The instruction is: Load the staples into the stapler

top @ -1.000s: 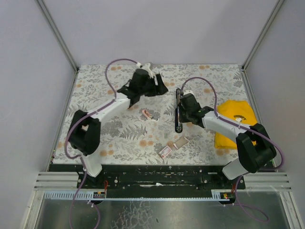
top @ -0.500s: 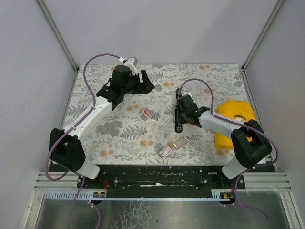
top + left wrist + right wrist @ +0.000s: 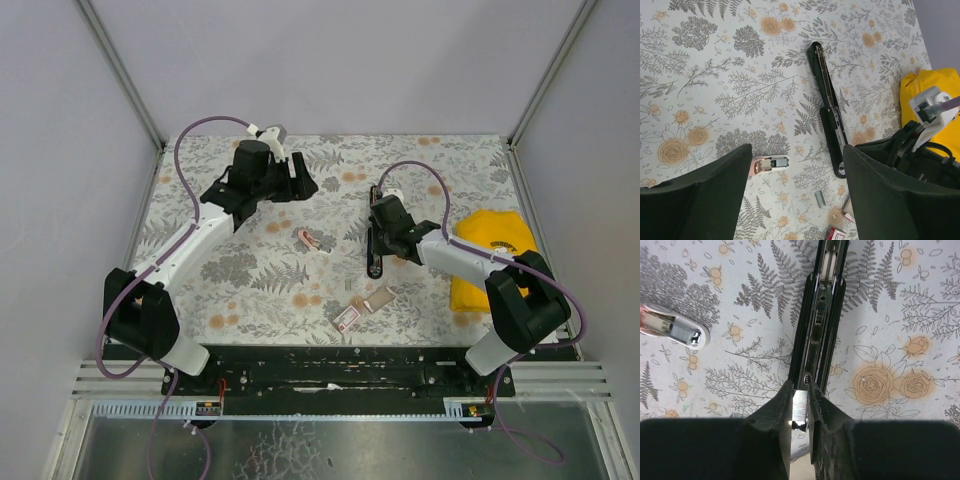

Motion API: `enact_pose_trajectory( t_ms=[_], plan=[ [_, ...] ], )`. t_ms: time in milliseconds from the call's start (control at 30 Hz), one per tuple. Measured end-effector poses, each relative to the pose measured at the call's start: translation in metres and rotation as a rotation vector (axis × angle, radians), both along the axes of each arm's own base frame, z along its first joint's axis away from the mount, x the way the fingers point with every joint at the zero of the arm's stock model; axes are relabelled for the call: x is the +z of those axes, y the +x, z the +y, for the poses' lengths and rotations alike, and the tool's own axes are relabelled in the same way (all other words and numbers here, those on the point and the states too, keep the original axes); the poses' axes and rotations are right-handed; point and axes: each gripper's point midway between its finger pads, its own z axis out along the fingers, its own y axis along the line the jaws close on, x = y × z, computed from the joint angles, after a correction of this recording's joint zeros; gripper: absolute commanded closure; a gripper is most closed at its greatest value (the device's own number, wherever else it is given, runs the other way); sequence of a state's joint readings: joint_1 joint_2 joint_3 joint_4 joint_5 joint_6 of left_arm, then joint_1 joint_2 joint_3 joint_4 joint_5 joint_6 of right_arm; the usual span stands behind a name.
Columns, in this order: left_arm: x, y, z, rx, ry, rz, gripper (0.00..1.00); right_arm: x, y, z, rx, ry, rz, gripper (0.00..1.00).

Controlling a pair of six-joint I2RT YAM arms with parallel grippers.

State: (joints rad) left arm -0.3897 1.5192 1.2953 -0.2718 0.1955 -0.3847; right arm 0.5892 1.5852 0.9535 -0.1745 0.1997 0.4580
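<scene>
The black stapler lies opened out flat on the flowered table, its metal channel facing up. In the right wrist view my right gripper is shut on a short silver strip of staples right at the near end of that channel. My left gripper hangs high over the back left of the table, open and empty. From there the stapler shows ahead, and a second short strip of staples lies loose on the table.
A small pink and white object lies left of the stapler. A red and white box and a cardboard piece lie nearer the front. The yellow cloth sits at the right edge, beside my right arm.
My left arm has stretched out and its gripper has drifted a little to the left at the back. My right gripper has barely moved over the stapler, still holding the staples.
</scene>
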Motion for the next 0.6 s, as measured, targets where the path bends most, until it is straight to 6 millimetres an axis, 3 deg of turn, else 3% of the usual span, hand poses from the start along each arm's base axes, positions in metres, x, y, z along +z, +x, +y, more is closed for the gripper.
enact_pose_trajectory(
  t_ms=[233, 600],
  plan=[
    [-0.0044, 0.0011, 0.0051, 0.009, 0.007, 0.009, 0.27, 0.0107, 0.0078, 0.0055, -0.012, 0.024, -0.023, 0.83],
    [-0.0092, 0.0018, 0.0092, 0.015, 0.011, 0.019, 0.27, 0.0019, 0.0060, 0.0006, -0.044, 0.004, 0.001, 0.83]
  ],
)
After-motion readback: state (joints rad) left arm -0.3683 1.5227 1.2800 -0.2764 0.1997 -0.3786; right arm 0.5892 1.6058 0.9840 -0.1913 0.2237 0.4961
